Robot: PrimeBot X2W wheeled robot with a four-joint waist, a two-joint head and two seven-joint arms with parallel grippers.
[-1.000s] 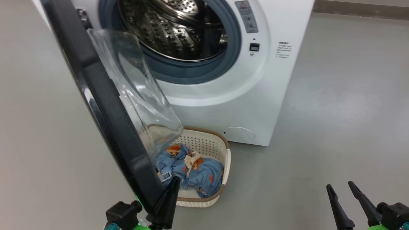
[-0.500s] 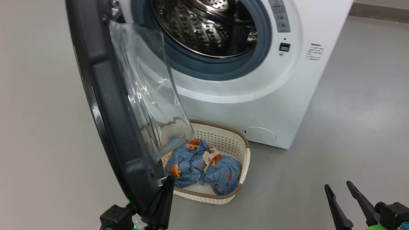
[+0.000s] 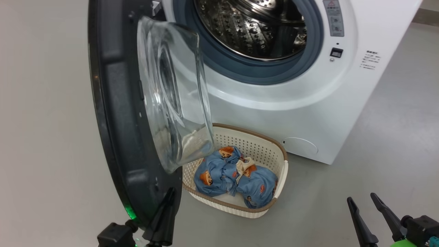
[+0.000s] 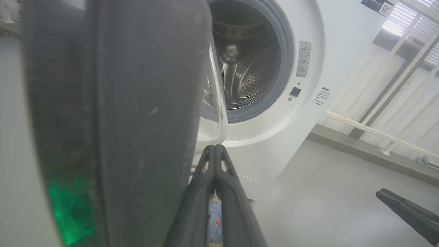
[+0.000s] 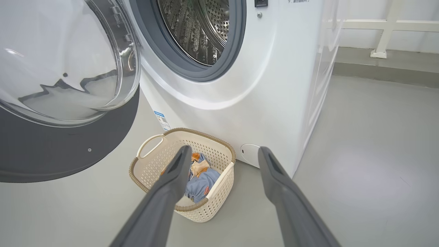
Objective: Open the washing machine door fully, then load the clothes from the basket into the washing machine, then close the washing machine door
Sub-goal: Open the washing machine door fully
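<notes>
A grey floor [image 3: 377, 164] and a white railing [image 4: 374, 132] are seen around the washing machine [image 3: 343, 103]. The washing machine door [image 3: 116, 120] stands open just left of the left gripper [image 4: 215, 148], whose jaws are pressed together on nothing. The right gripper [image 5: 223, 151] is spread wide and empty. Ahead of it, the basket [image 3: 255, 132] holds the bundled clothes [image 3: 223, 171].

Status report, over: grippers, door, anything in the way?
Left gripper shut beside washing machine door; right gripper open, empty. Door wide open, clothes in basket. Glass bowl overlaps basket's left end in head view.
</notes>
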